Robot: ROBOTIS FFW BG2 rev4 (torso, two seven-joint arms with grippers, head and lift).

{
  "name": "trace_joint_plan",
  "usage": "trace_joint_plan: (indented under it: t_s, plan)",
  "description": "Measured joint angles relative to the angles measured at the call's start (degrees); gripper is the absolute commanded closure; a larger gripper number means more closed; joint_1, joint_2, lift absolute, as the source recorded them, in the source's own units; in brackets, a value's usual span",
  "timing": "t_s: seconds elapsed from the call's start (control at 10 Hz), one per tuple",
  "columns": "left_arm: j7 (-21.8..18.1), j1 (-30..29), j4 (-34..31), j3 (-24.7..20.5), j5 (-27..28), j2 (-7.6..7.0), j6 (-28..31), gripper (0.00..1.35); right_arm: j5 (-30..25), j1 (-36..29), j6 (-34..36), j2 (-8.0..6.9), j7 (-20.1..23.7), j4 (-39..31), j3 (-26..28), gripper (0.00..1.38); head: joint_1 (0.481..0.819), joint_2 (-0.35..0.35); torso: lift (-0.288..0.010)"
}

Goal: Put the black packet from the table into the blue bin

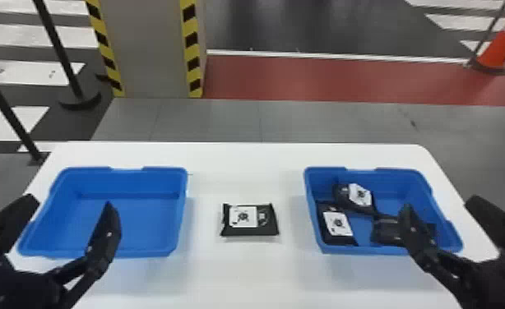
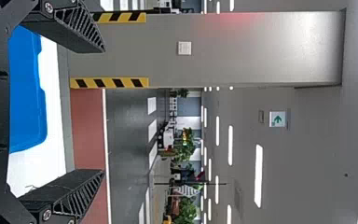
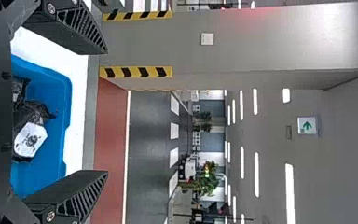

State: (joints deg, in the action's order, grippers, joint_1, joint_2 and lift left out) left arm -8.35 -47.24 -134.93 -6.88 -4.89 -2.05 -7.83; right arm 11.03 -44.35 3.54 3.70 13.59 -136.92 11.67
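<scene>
In the head view the black packet (image 1: 249,220) lies flat on the white table between two blue bins, its white label facing up. The left blue bin (image 1: 128,187) holds nothing. Several black packets lie in the right blue bin (image 1: 401,179). My left gripper (image 1: 74,209) stands open above the left bin's near part, away from the packet. Over the right bin's near right part is my right gripper (image 1: 438,205), also open. The left wrist view has the left gripper (image 2: 103,111) with its fingers wide apart; in the right wrist view the right gripper (image 3: 107,113) is likewise spread, gripping nothing.
The white table (image 1: 243,164) extends behind and in front of the bins. Beyond it stand a grey pillar (image 1: 149,49) with yellow-black stripes, black posts at the far left and an orange cone (image 1: 496,51) at the far right.
</scene>
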Motion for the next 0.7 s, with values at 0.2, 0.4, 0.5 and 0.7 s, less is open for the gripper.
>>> trace_joint_plan:
  t_s: [0.2,0.4,0.5,0.7]
  plan:
    - [0.0,-0.01,0.0,-0.04,-0.02,-0.04,-0.05,0.11,-1.1,8.04,5.03,1.07,0.89,4.51,-2.4,0.1,0.695,0.003,-0.11]
    - [0.0,-0.01,0.0,-0.01,-0.02,0.01,-0.13,0.11,-3.78,17.8,14.32,1.86,7.0,11.16,-2.8,0.1,0.695,0.016,-0.11]
    - [0.0,-0.02,0.0,-0.11,-0.02,0.1,-0.18,0.11,-4.95,23.08,16.4,2.55,9.89,16.55,-3.65,0.1,0.695,0.027,-0.11]
    - [0.0,-0.1,0.0,-0.28,-0.02,0.27,-0.29,0.11,-6.46,30.86,20.09,4.23,11.48,22.57,-8.36,0.1,0.695,0.06,-0.11]
